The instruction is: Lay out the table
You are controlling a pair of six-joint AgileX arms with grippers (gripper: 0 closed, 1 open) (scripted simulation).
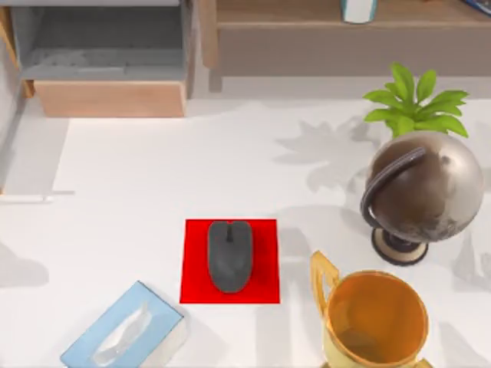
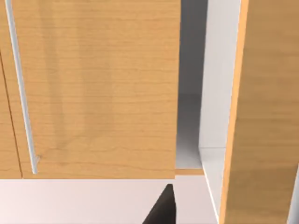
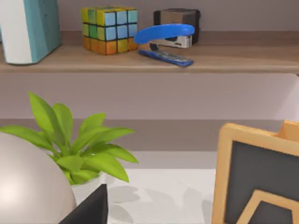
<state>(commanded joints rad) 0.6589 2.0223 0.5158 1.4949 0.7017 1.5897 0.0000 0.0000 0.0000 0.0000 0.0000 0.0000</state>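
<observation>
Nearest the top view's lower edge, a blue tissue box (image 1: pixel 123 330) and gold trophy cup (image 1: pixel 374 318) sit on the white table (image 1: pixel 138 192). Beyond, a grey mouse (image 1: pixel 229 255) rests on a red mat (image 1: pixel 196 264); farther right stand a globe (image 1: pixel 418 192) and potted plant (image 1: pixel 414 103). Neither gripper's state can be told.

Table (image 1: pixel 123 192): left half and centre back lay bare, open passage from the left edge to the red mat (image 1: pixel 193 261). Dark mouse (image 1: pixel 229 255) sat on the mat, mid-front. Tissue box (image 1: pixel 123 331) blocked the front left, just beside the mat's corner. Right side crowded: globe (image 1: pixel 420 192), potted plant (image 1: pixel 414 103) close behind it, gold trophy cup (image 1: pixel 376 318) in front. Narrow gap between mat and trophy. Open cabinet stood at back left; shelf (image 1: pixel 307 23) closed off the back.
</observation>
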